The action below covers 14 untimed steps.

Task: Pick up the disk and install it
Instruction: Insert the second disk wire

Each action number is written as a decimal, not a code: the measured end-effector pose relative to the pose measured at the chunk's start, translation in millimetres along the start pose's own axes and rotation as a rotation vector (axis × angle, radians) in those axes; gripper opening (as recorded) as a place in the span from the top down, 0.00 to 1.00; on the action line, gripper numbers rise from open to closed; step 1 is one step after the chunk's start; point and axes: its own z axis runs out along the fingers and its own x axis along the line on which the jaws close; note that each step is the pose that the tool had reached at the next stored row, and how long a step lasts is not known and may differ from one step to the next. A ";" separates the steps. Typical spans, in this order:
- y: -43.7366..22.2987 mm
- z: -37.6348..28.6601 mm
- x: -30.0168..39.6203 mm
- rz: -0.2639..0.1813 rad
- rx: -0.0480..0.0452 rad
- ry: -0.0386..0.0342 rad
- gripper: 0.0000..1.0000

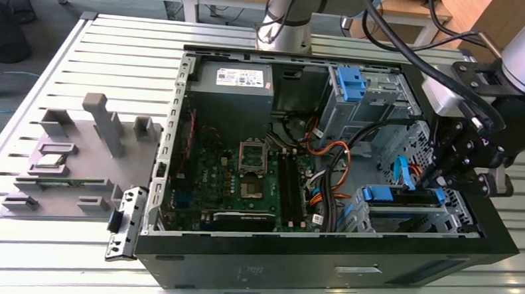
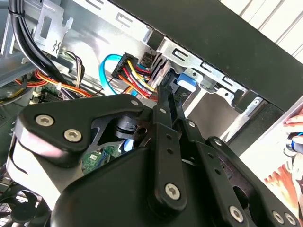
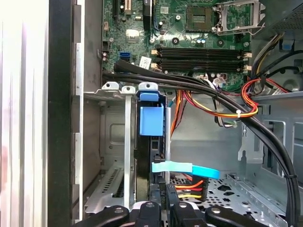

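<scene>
1. Hanging over the front corner of the open computer case (image 1: 329, 253), at the exterior view's right, the pincer (image 1: 438, 176) points down into the lower drive cage (image 1: 410, 216), and the disk (image 1: 404, 195) sits right under its tips.
2. The disk stands on edge in that cage. In the first wrist view its thin side (image 3: 150, 156) runs straight away from the pincer (image 3: 163, 201) toward the motherboard (image 3: 189, 33), so the long axis lies in line with the fingers, not across them.
3. The robot has one arm only, and it is already directly at the disk.
4. The fingers (image 2: 165, 101) look drawn close together on a thin black cable plug at the disk's near end in the second wrist view, beside the bundle of red, yellow and black power wires (image 2: 137, 71). Whether they are truly clamped on it cannot be told, because the contact itself is hidden.
5. The disk shows a dark narrow edge with a blue plastic rail and a blue tab (image 3: 151, 120) at its far end. Its label face is not visible.
6. A light blue flat cable (image 3: 184, 168) crosses the disk close to the fingertips.
7. By appearance the disk is largely seated in its slot, level with the cage's metal rails (image 3: 128, 142).
</scene>
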 end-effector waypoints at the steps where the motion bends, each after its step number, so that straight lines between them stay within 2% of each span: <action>1: 0.0 0.0 0.6 0.000 0.0000 -0.0003 0.83; 14: 3.5 0.2 3.6 0.000 0.0022 -0.0017 0.83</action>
